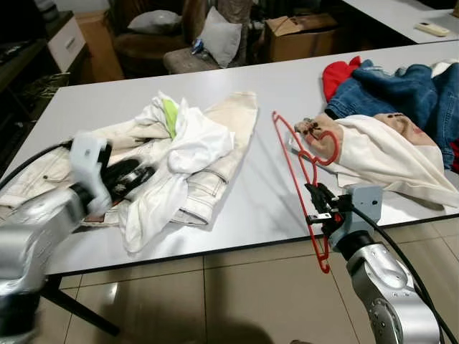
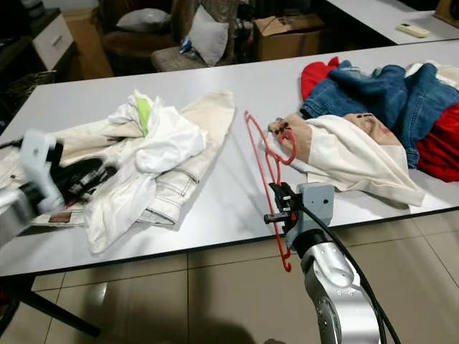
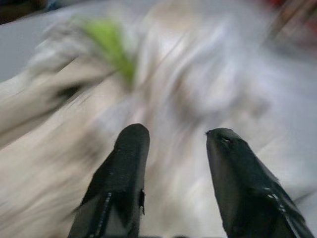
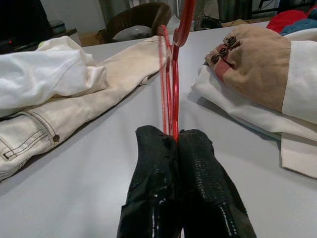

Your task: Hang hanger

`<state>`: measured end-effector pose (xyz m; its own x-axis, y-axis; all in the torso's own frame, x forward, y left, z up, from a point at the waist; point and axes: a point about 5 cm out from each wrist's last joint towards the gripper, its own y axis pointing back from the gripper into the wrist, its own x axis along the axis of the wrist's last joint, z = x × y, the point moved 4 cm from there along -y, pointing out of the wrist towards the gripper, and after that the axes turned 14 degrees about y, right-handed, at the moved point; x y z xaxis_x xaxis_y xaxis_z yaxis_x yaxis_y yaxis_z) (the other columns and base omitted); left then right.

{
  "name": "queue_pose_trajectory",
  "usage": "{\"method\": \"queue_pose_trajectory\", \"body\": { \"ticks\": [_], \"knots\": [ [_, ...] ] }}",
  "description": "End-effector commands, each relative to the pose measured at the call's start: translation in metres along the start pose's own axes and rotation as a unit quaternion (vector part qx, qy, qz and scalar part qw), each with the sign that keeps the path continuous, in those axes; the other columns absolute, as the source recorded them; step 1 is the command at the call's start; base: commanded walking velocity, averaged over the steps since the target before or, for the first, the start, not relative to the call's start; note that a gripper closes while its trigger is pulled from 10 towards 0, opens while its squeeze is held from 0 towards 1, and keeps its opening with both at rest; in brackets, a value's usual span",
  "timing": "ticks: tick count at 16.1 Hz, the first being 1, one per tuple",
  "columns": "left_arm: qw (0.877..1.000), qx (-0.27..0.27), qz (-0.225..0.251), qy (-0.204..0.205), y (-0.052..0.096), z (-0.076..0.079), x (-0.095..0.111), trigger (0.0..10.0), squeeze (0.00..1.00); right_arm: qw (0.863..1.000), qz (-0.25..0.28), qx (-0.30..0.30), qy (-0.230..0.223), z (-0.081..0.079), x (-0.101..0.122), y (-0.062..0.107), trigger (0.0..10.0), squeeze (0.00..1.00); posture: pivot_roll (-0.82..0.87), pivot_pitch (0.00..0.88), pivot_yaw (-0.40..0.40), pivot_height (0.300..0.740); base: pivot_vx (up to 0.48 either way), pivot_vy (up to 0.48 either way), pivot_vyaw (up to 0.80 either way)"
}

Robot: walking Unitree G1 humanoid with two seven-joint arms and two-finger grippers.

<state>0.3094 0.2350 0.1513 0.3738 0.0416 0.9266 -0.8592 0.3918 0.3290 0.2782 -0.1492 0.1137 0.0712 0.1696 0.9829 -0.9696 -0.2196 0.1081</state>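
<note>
A thin red hanger [image 1: 301, 172] stands on edge over the table's front edge, its hook [image 1: 328, 147] in the air, clear of a beige and white sweater [image 1: 380, 154]. My right gripper [image 1: 320, 206] is shut on the hanger's side arm; in the right wrist view the fingers [image 4: 195, 148] pinch the red wire [image 4: 171, 84]. At the left, my left gripper [image 1: 129, 175] hovers low over a pile of white shirt [image 1: 190, 143] and cream jeans [image 1: 226, 132]. Its fingers [image 3: 131, 148] stand apart with nothing between them, and that view is blurred.
Blue jeans [image 1: 405, 89] and a red garment [image 1: 339, 72] lie at the table's right end. Bare white tabletop [image 1: 265, 193] lies between the two piles. Behind are an armchair [image 1: 154, 39] with cushions and a cardboard box [image 1: 301, 36]. Tiled floor [image 1: 237, 301] lies in front.
</note>
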Motion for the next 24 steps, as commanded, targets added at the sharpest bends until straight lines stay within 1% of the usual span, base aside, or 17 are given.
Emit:
{"method": "queue_pose_trajectory", "body": {
  "ticks": [1, 2, 4, 5, 6, 7, 8, 10, 11, 12, 13, 14, 17, 19, 21, 23, 24],
  "knots": [
    [0.999, 0.025, -0.013, -0.027, 0.001, -0.008, -0.005, 10.0, 0.0, 1.0, -0.001, 0.007, -0.004, -0.003, -0.002, -0.003, 10.0, 0.0, -0.03, 0.0, 0.125, 0.74, 0.0, 0.0, 0.0],
    [0.999, 0.039, -0.013, -0.016, 0.001, -0.014, -0.008, 10.0, 0.0, 1.0, 0.0, 0.01, -0.003, -0.003, -0.001, -0.005, 10.0, 0.0, -0.02, 0.0, 0.123, 0.74, 0.0, 0.0, 0.0],
    [0.998, 0.052, -0.001, 0.048, -0.001, -0.02, -0.015, 10.0, 0.0, 1.0, 0.003, 0.013, -0.003, -0.004, 0.0, -0.009, 10.0, 0.0, -0.02, 0.0, 0.12, 0.74, 0.0, 0.0, 0.0],
    [0.992, 0.053, 0.009, 0.111, -0.009, -0.024, -0.027, 10.0, 0.0, 1.0, 0.007, 0.013, -0.004, -0.004, 0.001, -0.014, 10.0, 0.0, -0.01, 0.0, 0.117, 0.74, 0.0, 0.0, 0.0],
    [0.99, 0.038, 0.012, 0.132, -0.016, -0.02, -0.032, 10.0, 0.0, 1.0, 0.009, 0.014, -0.004, -0.004, 0.002, -0.015, 10.0, 0.0, -0.01, 0.0, 0.115, 0.74, 0.0, 0.0, 0.0],
    [0.989, 0.033, 0.016, 0.14, -0.022, -0.018, -0.035, 10.0, 0.0, 1.0, 0.01, 0.014, -0.004, -0.004, 0.002, -0.016, 10.0, 0.0, -0.02, 0.0, 0.115, 0.74, 0.0, 0.0, 0.0],
    [0.989, 0.032, 0.016, 0.143, -0.026, -0.017, -0.037, 10.0, 0.0, 1.0, 0.011, 0.014, -0.004, -0.004, 0.002, -0.017, 10.0, 0.0, -0.02, 0.0, 0.116, 0.74, 0.0, 0.0, 0.0],
    [0.991, 0.056, -0.004, 0.122, -0.041, -0.018, -0.049, 10.0, 0.0, 1.0, 0.015, 0.012, -0.003, -0.004, 0.004, -0.017, 10.0, 0.0, -0.04, 0.0, 0.124, 0.74, 0.0, 0.0, 0.0],
    [0.992, 0.058, -0.004, 0.116, -0.046, -0.017, -0.051, 9.1, 0.0, 1.0, 0.016, 0.01, -0.002, -0.003, 0.004, -0.018, 10.0, 0.0, -0.04, 0.0, 0.127, 0.74, 0.0, 0.0, 0.0],
    [0.991, 0.06, 0.003, 0.118, -0.048, -0.017, -0.05, 2.6, 0.0, 1.0, 0.016, 0.008, -0.002, -0.002, 0.004, -0.017, 10.0, 0.0, -0.05, 0.0, 0.129, 0.74, 0.0, 0.0, 0.0],
    [0.991, 0.055, 0.011, 0.12, -0.051, -0.015, -0.048, 0.0, 0.0, 1.0, 0.016, 0.005, 0.0, 0.0, 0.004, -0.017, 10.0, 0.0, -0.05, 0.0, 0.131, 0.74, 0.0, 0.0, 0.0],
    [0.992, 0.043, 0.015, 0.121, -0.053, -0.011, -0.047, 0.0, 0.0, 1.0, 0.017, 0.003, 0.001, 0.001, 0.004, -0.016, 10.0, 0.0, -0.05, 0.0, 0.131, 0.74, 0.0, 0.0, 0.0],
    [0.993, 0.039, 0.022, 0.112, -0.056, -0.01, -0.048, 0.0, 0.0, 1.0, 0.011, 0.001, 0.007, 0.002, 0.001, -0.016, 10.0, 0.0, -0.06, 0.0, 0.126, 0.74, 0.0, 0.0, 0.0],
    [0.993, 0.031, 0.032, 0.113, -0.058, -0.008, -0.047, 0.0, 0.0, 0.999, -0.023, -0.017, 0.023, 0.008, -0.01, -0.017, 10.0, 0.0, -0.06, 0.0, 0.118, 0.74, 0.0, 0.0, 0.0],
    [0.992, 0.025, 0.037, 0.115, -0.058, -0.005, -0.047, 0.0, 0.0, 0.999, -0.034, -0.028, 0.023, 0.013, -0.015, -0.018, 10.0, 0.0, -0.05, 0.0, 0.108, 0.74, 0.0, 0.0, 0.0],
    [0.991, 0.022, 0.051, 0.124, -0.06, -0.003, -0.046, 0.0, 0.0, 0.998, -0.036, -0.033, 0.026, 0.016, -0.015, -0.02, 10.0, 0.0, -0.05, 0.0, 0.099, 0.74, 0.0, 0.0, 0.0],
    [0.985, 0.015, 0.078, 0.151, -0.061, -0.001, -0.036, 0.0, 0.0, 0.999, -0.026, -0.029, 0.021, 0.014, -0.012, -0.022, 10.0, 0.0, -0.05, 0.0, 0.094, 0.74, 0.0, 0.0, 0.0]
  ]
}}
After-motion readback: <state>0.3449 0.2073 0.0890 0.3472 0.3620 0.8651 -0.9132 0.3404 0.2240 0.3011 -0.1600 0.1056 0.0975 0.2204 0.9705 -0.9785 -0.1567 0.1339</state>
